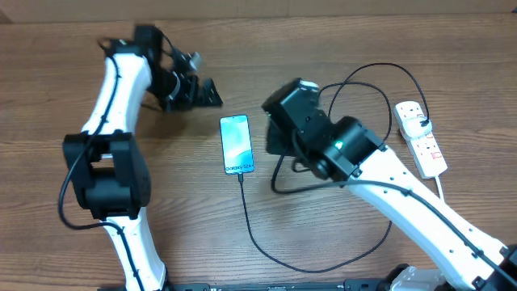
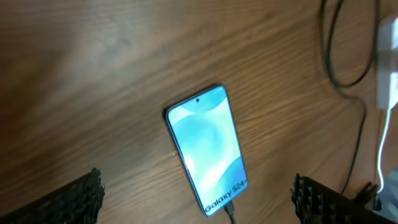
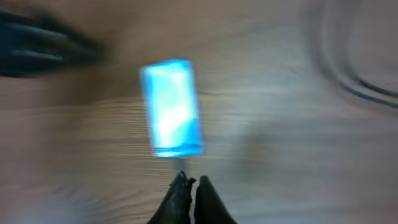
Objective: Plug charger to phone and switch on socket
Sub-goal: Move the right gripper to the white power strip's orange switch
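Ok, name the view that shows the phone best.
Left wrist: the phone fills the middle, sharp, its Galaxy S24+ text readable and the charger at that end. Overhead shows it whole but small. Right wrist shows only a blurred blue rectangle.

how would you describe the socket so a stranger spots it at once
Look to the wooden table's right side, past the right arm. The socket lies there, a long white strip. Unlike the black charger cable looping beside it, it bears small red switch marks.
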`<state>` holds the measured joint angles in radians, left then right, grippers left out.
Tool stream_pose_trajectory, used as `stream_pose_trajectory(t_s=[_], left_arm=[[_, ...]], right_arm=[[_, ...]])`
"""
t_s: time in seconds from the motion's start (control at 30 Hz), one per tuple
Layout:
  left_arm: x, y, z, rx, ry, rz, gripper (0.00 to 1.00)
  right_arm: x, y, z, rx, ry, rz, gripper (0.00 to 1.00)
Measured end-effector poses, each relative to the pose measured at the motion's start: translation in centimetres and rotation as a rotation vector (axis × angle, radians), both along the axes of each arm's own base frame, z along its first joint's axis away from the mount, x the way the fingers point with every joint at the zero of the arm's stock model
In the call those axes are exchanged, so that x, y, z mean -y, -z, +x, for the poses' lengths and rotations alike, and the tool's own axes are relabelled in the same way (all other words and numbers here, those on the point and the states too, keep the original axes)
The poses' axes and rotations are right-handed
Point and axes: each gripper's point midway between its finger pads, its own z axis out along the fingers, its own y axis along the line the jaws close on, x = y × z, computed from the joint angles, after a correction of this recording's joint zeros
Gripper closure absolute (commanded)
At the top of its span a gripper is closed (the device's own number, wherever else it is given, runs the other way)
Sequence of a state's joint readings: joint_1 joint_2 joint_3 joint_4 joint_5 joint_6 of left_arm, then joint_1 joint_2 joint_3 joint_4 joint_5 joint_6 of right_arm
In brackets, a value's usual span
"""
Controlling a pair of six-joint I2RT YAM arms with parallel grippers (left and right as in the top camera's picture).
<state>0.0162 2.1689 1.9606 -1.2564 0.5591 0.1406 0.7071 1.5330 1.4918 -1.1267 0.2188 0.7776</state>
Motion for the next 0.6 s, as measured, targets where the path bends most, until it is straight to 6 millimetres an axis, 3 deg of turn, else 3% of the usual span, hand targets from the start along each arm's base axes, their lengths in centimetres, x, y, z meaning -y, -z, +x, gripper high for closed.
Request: stream_pose_trajectory(t_s=[0.13, 0.27, 0.4, 0.6], left_arm=[[-0.9, -4.8, 0.4, 0.097, -0.003, 0.023, 0.0], [-1.1, -11.4, -1.7, 0.229, -0.004, 0.046, 0.0], [-1.4, -20.1, -5.9, 0.435, -0.017, 0.078, 0.0], [-3.1, -29.1, -13.7, 0.696, -0.112, 0.185, 0.0]], right_arm=[[9.2, 1.2, 1.0, -0.08, 0.306, -0.126, 0.96], [17.5, 2.1, 2.1, -0.117, 0.565, -0.164, 0.96], [24.6, 3.8, 3.3, -0.137, 0.693, -0.123, 0.96], [31.0, 6.2, 3.9, -0.187, 0.699, 0.048, 0.96]])
